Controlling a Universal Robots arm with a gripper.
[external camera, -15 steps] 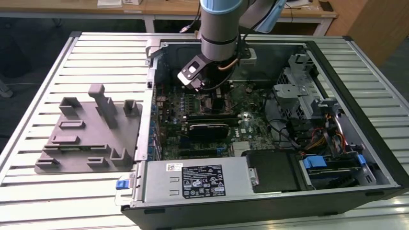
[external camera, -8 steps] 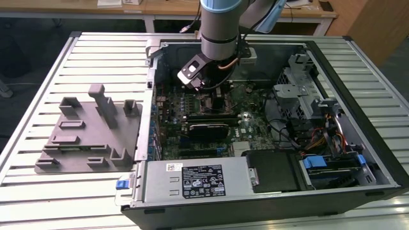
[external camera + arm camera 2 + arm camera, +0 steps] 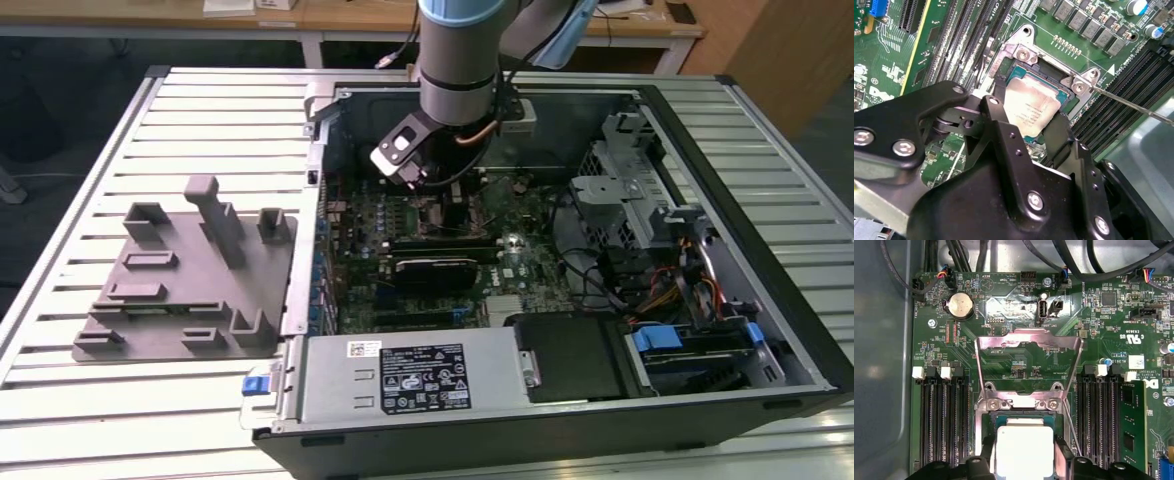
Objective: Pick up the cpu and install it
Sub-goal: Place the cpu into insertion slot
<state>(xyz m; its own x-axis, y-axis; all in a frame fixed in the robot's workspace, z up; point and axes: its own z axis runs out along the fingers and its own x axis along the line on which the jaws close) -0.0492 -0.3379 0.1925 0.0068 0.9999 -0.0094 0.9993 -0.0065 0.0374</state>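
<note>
while the slatted table [image 3: 80, 400] held the open computer case [image 3: 534, 445], the arm [image 3: 461, 60] reached down over the motherboard [image 3: 534, 265]. load plate [image 3: 1029, 342] stood flipped up. gripper [image 3: 1025, 465] was open around the cpu [image 3: 1024, 447], which sat over the socket frame [image 3: 1024, 52], between the memory slots [image 3: 944, 415].

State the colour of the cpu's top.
The cpu top is pale silver-grey, clearest in the first wrist view.
</note>
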